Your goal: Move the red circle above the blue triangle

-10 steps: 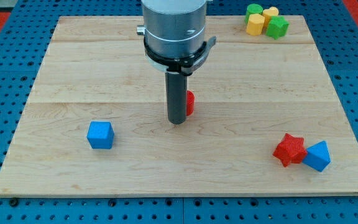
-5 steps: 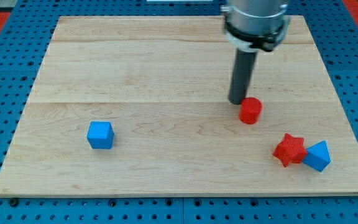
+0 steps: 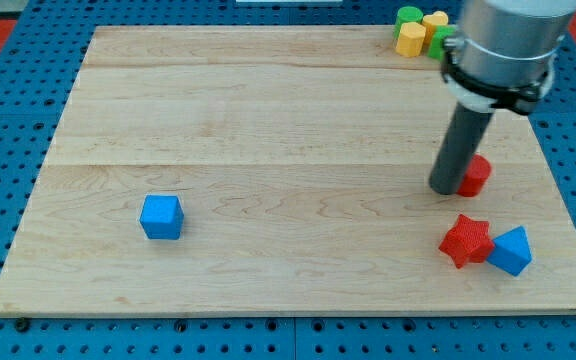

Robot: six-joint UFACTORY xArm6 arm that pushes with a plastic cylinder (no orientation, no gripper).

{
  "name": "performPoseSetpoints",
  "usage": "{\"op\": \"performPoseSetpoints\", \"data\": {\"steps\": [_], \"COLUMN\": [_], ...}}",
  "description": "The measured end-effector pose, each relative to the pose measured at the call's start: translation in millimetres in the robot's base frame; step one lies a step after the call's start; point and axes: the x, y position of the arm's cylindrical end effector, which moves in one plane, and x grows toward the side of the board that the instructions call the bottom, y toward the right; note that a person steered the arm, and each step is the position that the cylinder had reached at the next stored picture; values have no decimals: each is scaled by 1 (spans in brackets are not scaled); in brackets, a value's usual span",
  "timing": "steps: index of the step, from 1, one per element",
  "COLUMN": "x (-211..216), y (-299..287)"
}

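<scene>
The red circle (image 3: pixel 475 175) lies on the wooden board (image 3: pixel 268 120) at the right, partly hidden behind my rod. My tip (image 3: pixel 447 188) touches its left side. The blue triangle (image 3: pixel 511 250) lies near the board's lower right corner, below and a little right of the red circle. A red star (image 3: pixel 465 241) sits against the triangle's left side.
A blue cube (image 3: pixel 161 217) lies at the lower left. A cluster of green (image 3: pixel 408 16) and yellow (image 3: pixel 412 38) blocks sits at the top right corner, partly hidden by the arm's body.
My tip and the red circle have moved right across the board, from the middle to just above the red star and blue triangle.
</scene>
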Motion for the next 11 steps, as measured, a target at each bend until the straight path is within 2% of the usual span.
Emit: {"op": "performPoseSetpoints", "data": {"steps": [1, 2, 3, 4, 6, 7, 8, 10, 11], "x": [0, -26, -54, -54, -7, -33, -39, 11, 13], "y": [-27, -46, -21, 28, 59, 53, 29, 43, 44]}}
